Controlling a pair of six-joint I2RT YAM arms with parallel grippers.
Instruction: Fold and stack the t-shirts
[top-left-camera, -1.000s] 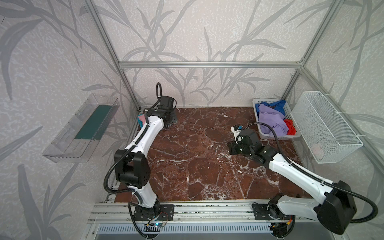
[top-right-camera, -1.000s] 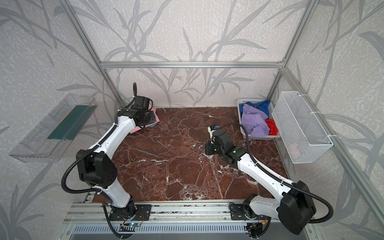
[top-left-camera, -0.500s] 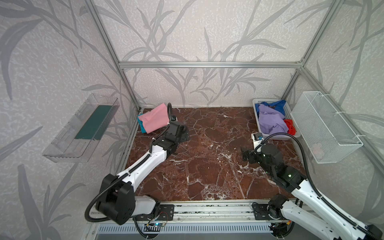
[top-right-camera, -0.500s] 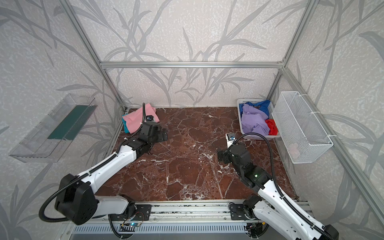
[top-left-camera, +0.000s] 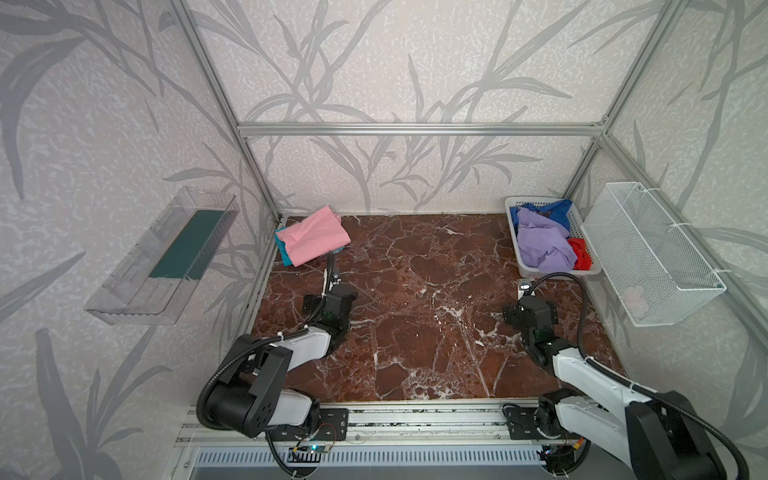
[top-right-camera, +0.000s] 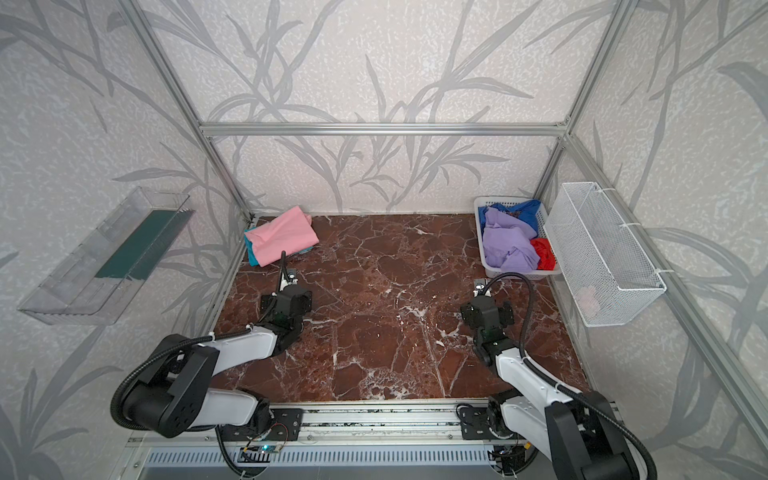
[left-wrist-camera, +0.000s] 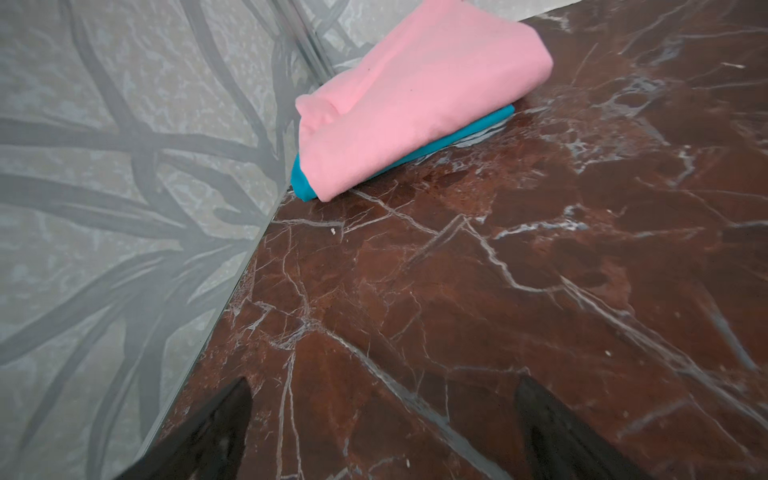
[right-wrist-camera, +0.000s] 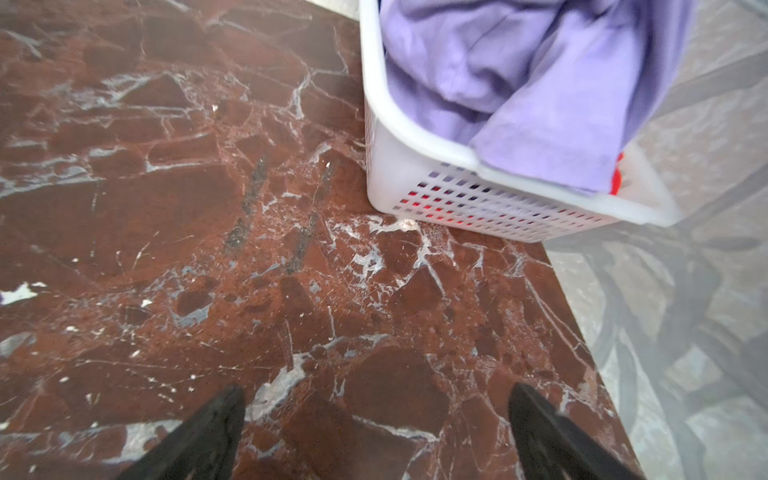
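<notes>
Pink shirt (top-left-camera: 313, 235) is folded and lies on top of a teal shirt (left-wrist-camera: 303, 185) in the far left corner of the desk (top-left-camera: 415, 291), against the left edge. The teal one shows only as a thin edge under the pink, along the stack's near side and left end. Lavender shirt (top-left-camera: 540, 243) is crumpled in a white slotted basket (right-wrist-camera: 374, 104) in the far right corner, with one flap draped over the basket's near rim. Blue shirt (top-left-camera: 557, 208) is bunched at the far end of the basket, partly under the lavender. Red shirt (top-left-camera: 582, 253) is wedged at the near right side of the basket, also showing through the slots in the right wrist view. Left tool (left-wrist-camera: 382, 382) is released, jaws spread wide with nothing between them. It sits over bare desk near the left edge, on the near side of the pink and teal stack and apart from it. Right tool (right-wrist-camera: 376, 388) is released too, jaws wide and empty, over bare desk on the near side of the basket and not touching it. A white wire basket (top-left-camera: 656, 253) hangs on the right wall and a clear tray (top-left-camera: 158, 257) on the left wall.
</notes>
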